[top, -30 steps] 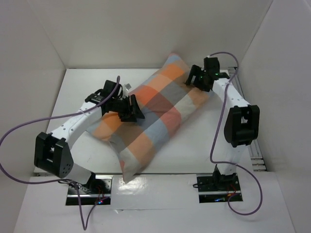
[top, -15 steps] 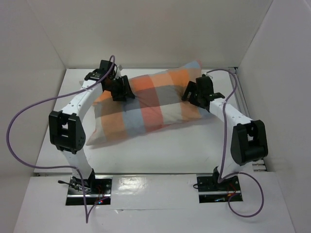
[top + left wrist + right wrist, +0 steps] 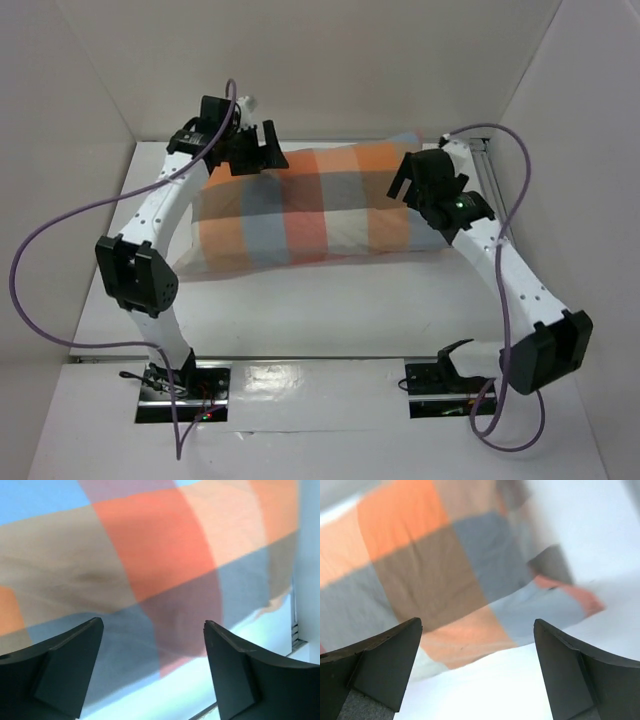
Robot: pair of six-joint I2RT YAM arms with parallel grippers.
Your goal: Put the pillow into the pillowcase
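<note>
Two things have changed within the last second. First, the pillowcase [image 3: 320, 205] has swung round: it lay slantwise with one end toward the arm bases, and now it lies almost straight across the far half of the counter [image 3: 330, 300], long side parallel to the back wall. Second, both arms have followed its ends, the left one reaching to the far left corner and the right one stretched out to the right end.

The left pincer [image 3: 258, 152] sits at the case's far left corner. Its wrist view shows it spread wide [image 3: 152, 625] with nothing between the fingers, only checked cloth [image 3: 150, 555] below. The right pincer [image 3: 412, 180] hovers over the right end and is likewise wide apart and empty [image 3: 477, 622], above the checks [image 3: 430, 570] where a thin, limp edge trails onto the counter.

No white of the pillow shows in any view. The case is plump along its whole length, so I judge the pillow to be fully inside. That limp edge may be the open mouth, though the blurred wrist view leaves this unsure. The stuffing looks done, and what has just happened reads as straightening and letting go.
</note>
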